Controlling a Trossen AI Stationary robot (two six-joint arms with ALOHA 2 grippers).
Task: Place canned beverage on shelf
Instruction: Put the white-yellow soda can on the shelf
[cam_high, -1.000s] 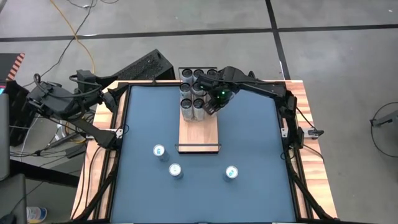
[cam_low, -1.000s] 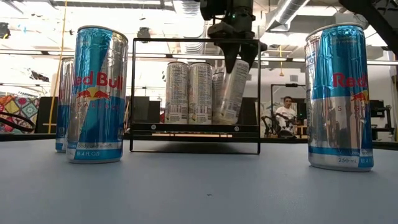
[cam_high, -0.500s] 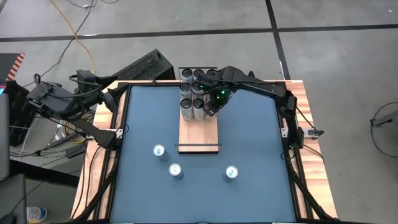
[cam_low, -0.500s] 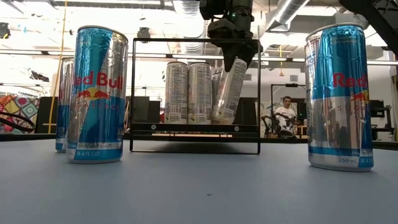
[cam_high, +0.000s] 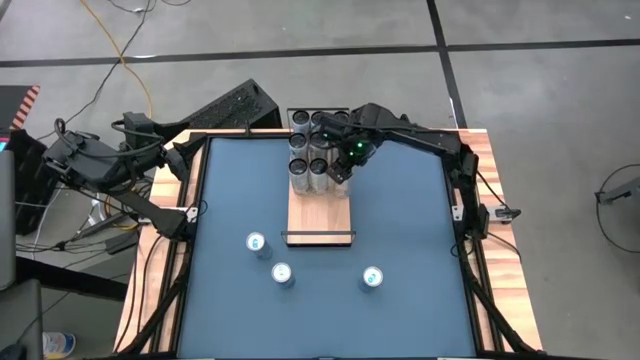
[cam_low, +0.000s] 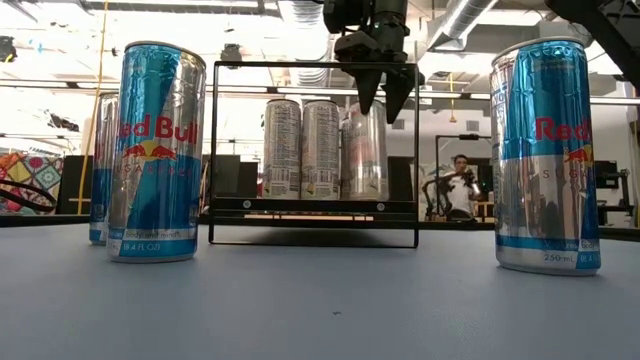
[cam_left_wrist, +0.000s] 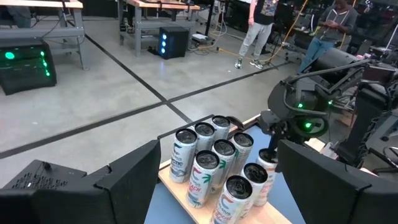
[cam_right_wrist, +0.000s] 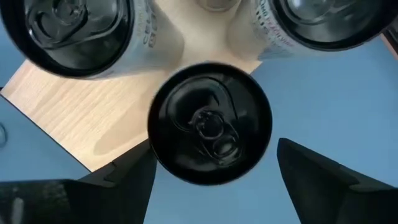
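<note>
Low view: right gripper (cam_low: 382, 98) hangs just over the newest can (cam_low: 363, 150), jaws spread to either side of its top and not touching it as far as I can see. Can stands upright on its own, so I'd call it let go.
Right wrist view: same story, the can's black lid (cam_right_wrist: 209, 122) sits between the jaws with a gap on both sides, right at the side edge of the shelf (cam_right_wrist: 81, 118).
Why it's there: looks like rows are being filled, this one tucked right against the cans already standing (cam_high: 308, 150) behind the jaws, so the near half of the board stays free.
Still to go: three loose cans (cam_high: 282, 273) on the blue surface (cam_high: 400, 230), well away from the jaws.
Left gripper (cam_left_wrist: 211, 180): parked off beyond the surface's far corner, jaws wide apart, holding nothing.
Risk: can sits close to the board's edge, so lift straight up, I guess.
</note>
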